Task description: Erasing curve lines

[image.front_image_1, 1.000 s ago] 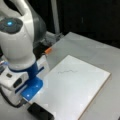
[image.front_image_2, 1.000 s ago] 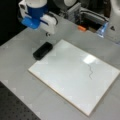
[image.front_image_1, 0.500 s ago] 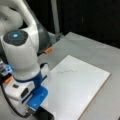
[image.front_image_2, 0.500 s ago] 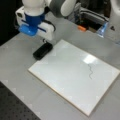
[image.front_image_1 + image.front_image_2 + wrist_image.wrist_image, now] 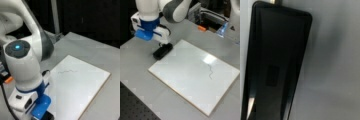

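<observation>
The white board (image 5: 195, 77) lies flat on the grey table (image 5: 135, 62), its tan wooden edge showing along the near side in both front views. The curve lines (image 5: 210, 71) are still on it: a thin dark wavy stroke toward the board's 3 o'clock side in a front view, and near its 11 o'clock part in a front view (image 5: 67, 71).

A black block eraser (image 5: 163, 50) rests on the table at the board's 10 o'clock corner, well apart from the stroke. In the wrist view the eraser (image 5: 275, 65) fills the left half, long and upright over grey table.

The arm stands upright over that corner, its white and blue wrist pointing straight down. The gripper (image 5: 162, 45) sits right on top of the eraser; whether its jaws clamp it, I cannot tell.

An orange object (image 5: 201, 28) lies at 12 o'clock beyond the board.
</observation>
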Robot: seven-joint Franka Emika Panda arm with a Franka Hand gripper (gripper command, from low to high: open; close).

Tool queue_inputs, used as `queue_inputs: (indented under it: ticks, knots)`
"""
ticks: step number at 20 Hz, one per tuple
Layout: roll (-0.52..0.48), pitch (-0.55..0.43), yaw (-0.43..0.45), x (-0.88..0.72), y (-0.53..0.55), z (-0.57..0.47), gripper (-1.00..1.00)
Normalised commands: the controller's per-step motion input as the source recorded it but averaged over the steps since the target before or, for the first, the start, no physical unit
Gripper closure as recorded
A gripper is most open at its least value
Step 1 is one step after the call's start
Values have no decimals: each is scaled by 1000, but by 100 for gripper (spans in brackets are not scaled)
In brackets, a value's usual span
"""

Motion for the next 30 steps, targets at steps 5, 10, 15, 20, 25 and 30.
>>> queue_inputs:
  ticks: [5,10,15,20,25,30]
  knots:
    - [248,126,-38,136,-245,-65,-100]
    - [238,141,-51,99,-183,-84,-100]
    - [216,99,-92,23,-77,-94,-100]
    - [195,61,-113,-36,-6,-50,-100]
    - [161,35,-121,-107,37,-31,-100]
    - [155,-20,-139,-166,134,-90,-100]
